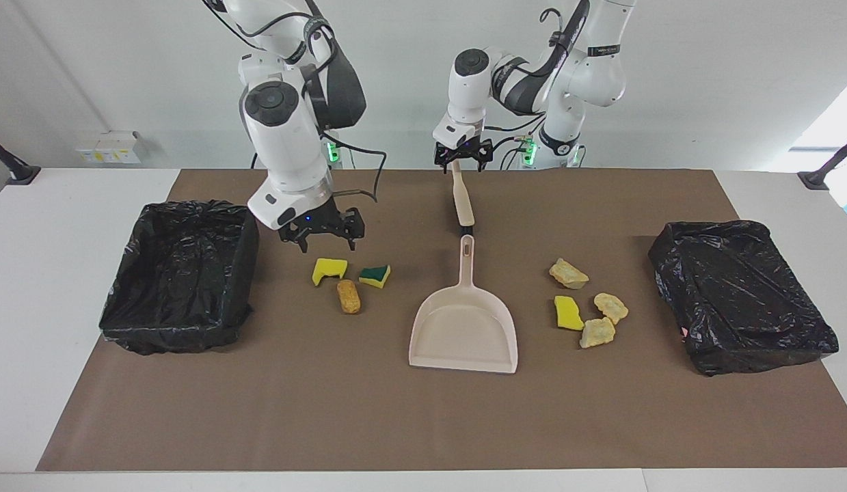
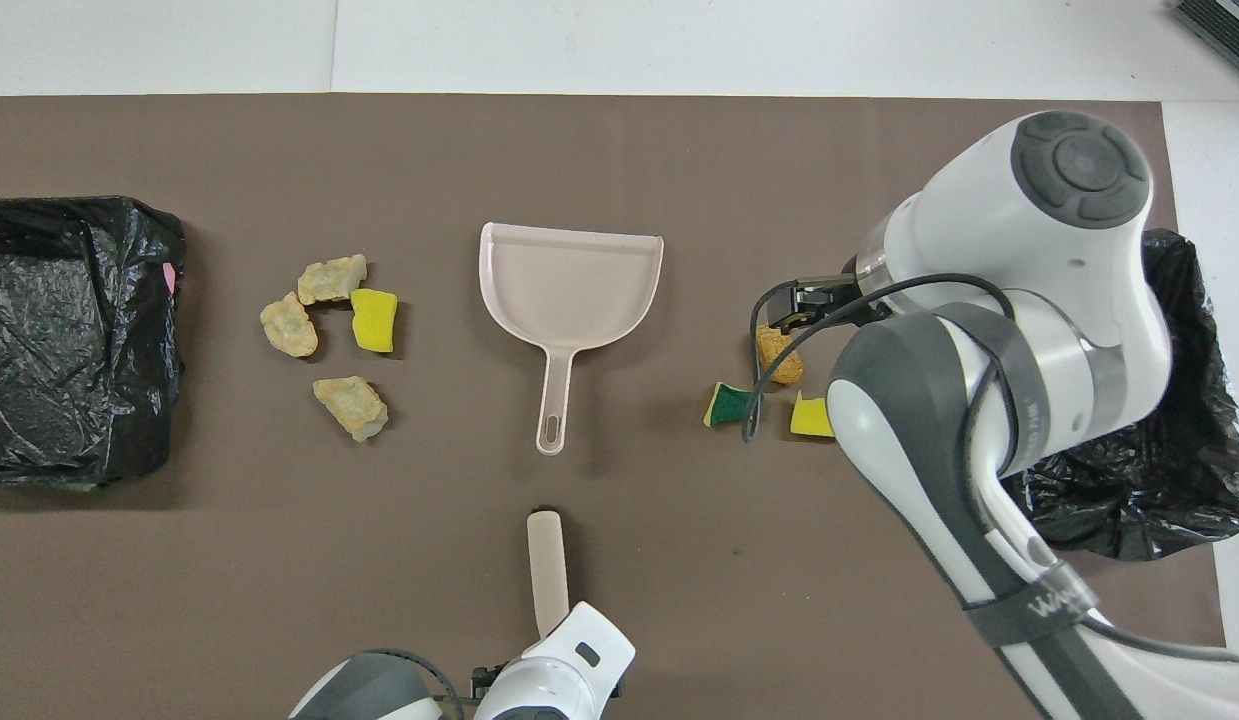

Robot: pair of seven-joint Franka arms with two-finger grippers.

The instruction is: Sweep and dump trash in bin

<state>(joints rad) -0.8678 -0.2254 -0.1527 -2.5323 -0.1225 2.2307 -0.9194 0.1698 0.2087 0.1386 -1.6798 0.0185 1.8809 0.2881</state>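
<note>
While trash lies below, right pincer hovers, prob. open.

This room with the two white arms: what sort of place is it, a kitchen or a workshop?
Most likely a robot test lab: two arms bolted at a bare table under a brown mat, with staged scraps, a dustpan and bag-lined bins.

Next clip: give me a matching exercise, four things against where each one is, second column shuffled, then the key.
Things:
1. left pincer
2. right pincer
3. dustpan
4. green-and-yellow sponge piece

Places:
A. lying mid-table, handle pointing toward the robots
B. on the mat beside the brown bread chunk
C. open, over the brown bread chunk near the bin
D. open, at the top of the brush handle

Pairs: 1-D, 2-C, 3-A, 4-B
</note>
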